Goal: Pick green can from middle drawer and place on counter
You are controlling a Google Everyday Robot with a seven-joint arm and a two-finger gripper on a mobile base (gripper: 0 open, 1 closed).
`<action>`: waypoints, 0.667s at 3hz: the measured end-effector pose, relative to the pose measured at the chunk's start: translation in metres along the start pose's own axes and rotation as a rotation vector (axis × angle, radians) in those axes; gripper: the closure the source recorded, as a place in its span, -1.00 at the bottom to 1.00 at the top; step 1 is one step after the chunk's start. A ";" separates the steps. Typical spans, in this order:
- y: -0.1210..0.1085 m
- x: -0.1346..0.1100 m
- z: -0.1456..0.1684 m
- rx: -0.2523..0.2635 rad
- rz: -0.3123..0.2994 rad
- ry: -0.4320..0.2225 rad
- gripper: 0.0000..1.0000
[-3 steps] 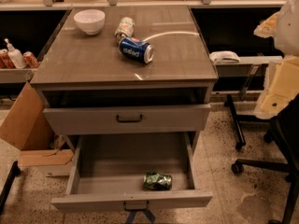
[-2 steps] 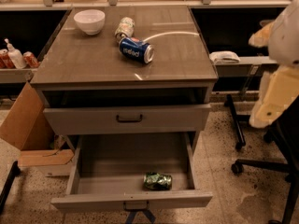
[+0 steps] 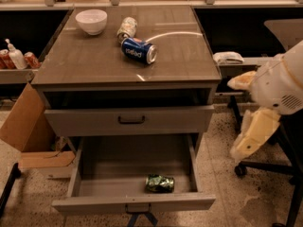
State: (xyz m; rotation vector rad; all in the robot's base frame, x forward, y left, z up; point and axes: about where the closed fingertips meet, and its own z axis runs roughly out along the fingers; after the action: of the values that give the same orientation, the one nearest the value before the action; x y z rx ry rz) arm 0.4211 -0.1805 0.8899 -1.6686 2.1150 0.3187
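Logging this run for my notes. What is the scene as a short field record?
green can: on its side in the open drawer, near the front
open drawer: pulled out, under a partly open drawer
counter: holds blue can, pale can, white bowl
gripper: right of the drawers, away from the green can

Looks like an office or lab back room to me, not a home. There's a grey metal drawer cabinet (image 3: 61,121) with a glossy counter (image 3: 94,63), a speckled hard floor (image 3: 38,195), and a rolling chair base (image 3: 265,167) on the right. A cardboard box (image 3: 23,122) is shoved beside the cabinet, and a side shelf (image 3: 19,75) holds a pump bottle (image 3: 16,58) and soda cans (image 3: 32,59) (break-room vibes). The robot's gripper (image 3: 250,126) hangs to the right of the cabinet.
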 end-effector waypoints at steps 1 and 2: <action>0.003 -0.008 -0.001 -0.011 0.005 -0.027 -1.00; 0.003 -0.008 0.000 -0.010 0.005 -0.026 -1.00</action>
State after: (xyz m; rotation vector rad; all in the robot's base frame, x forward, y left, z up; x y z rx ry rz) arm 0.4196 -0.1729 0.8939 -1.6565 2.1026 0.3508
